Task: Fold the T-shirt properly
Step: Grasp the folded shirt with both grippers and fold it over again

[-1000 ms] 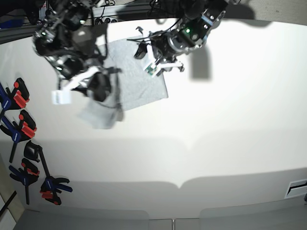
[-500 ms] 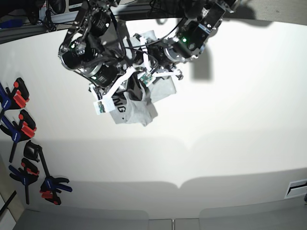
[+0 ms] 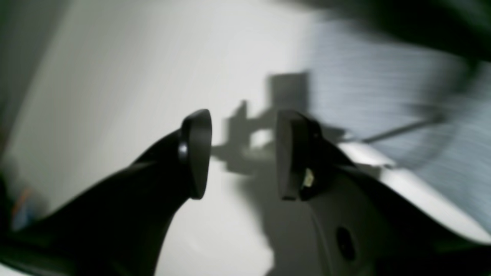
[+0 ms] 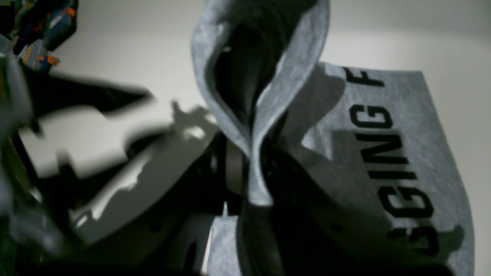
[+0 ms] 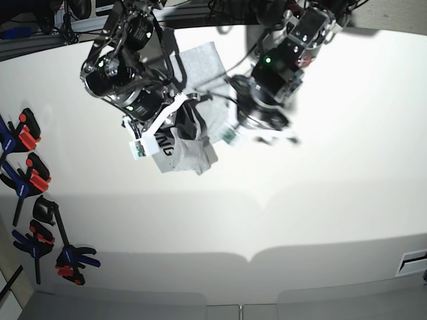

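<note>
The light grey T-shirt [image 5: 200,63] lies at the back of the white table [image 5: 300,200], with one part folded over so black lettering [image 4: 383,153] shows. My right gripper [image 4: 251,168] is shut on a raised fold of the T-shirt's fabric. In the base view that right gripper [image 5: 183,127] hovers over the folded-over part [image 5: 183,157]. My left gripper [image 3: 243,161] is open with nothing between its fingers [image 3: 195,153]; grey T-shirt cloth [image 3: 383,88] lies blurred beyond it. In the base view the left gripper [image 5: 243,130] sits just right of the shirt, blurred.
Several blue, red and black clamps [image 5: 30,180] line the table's left edge, with more near the front left [image 5: 70,259]. Cables and a rail [image 5: 167,13] run along the back edge.
My right gripper carried the T-shirt's edge rightwards over the shirt, turning the lettered side up, then stayed. My left arm drew away from the shirt, to the right and nearer.
</note>
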You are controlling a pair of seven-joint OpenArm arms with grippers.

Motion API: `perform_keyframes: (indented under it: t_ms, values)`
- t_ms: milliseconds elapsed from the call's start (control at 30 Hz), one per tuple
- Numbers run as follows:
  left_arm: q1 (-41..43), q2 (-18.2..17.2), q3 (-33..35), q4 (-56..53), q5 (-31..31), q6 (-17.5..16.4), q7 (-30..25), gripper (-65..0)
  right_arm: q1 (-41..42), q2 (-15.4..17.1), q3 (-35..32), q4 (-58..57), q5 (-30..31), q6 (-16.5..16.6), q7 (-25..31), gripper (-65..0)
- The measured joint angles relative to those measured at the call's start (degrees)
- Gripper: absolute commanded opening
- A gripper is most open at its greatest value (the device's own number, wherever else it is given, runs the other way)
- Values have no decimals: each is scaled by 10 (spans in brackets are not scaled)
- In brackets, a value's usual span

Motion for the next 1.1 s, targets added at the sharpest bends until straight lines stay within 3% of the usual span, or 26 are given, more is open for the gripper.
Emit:
perform_keyframes:
  t_ms: [67, 100, 167, 233, 533, 667, 767, 967, 1100]
  values:
    - [-1, -5, 0, 0, 83, 73, -1, -394, 0, 0, 0, 0, 26, 0, -14, -650]
    - [-2, -5, 0, 0, 118, 101, 3, -394, 0, 0, 0, 0, 34, 0, -18, -615]
    - [-2, -5, 0, 1, 170, 139, 9, -394, 0, -2, 0, 0, 42, 0, -19, -482]
    - [-2, -5, 0, 1, 197, 159, 20, -394, 0, -6, -8, 0, 45, 0, -15, -411]
    - [-2, -4, 0, 1, 219, 163, 24, -394, 0, -14, -84, 0, 55, 3, -13, -406]
    - [-2, -5, 0, 1, 193, 176, 28, -394, 18, -13, -78, 0, -65, 7, 46, -406]
    - [-1, -5, 7, 1, 141, 171, 29, -394, 40, 11, -59, 0, -105, -13, 115, -406]
    - [16, -4, 106, 50, 126, 165, -14, -394, 106, 92, -56, -62, -103, -22, 121, -406]
    - [43, -6, 193, 49, 9, 142, -51, -394, 155, 119, -57, -194, -116, -26, 115, -406]
